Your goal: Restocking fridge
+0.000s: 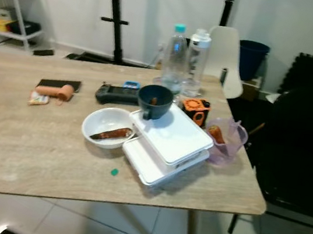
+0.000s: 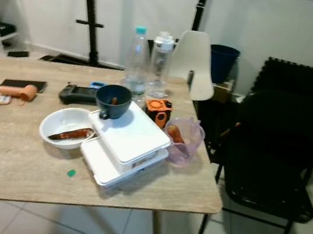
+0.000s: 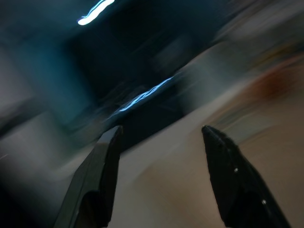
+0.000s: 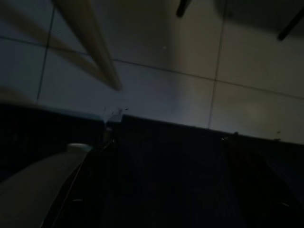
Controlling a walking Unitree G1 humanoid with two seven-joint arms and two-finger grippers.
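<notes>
I stand at the desk (image 1: 32,157). The white boxes (image 1: 167,145) are stacked near its edge, a dark cup (image 1: 155,101) on top, easy to reach. My left fingers (image 3: 216,152) are open; the right ones, I cannot tell.

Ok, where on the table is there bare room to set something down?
Bare wood along the near edge of the table, left of the white bowl and the stacked white containers. Crowded around the bottles and dark cup.
</notes>
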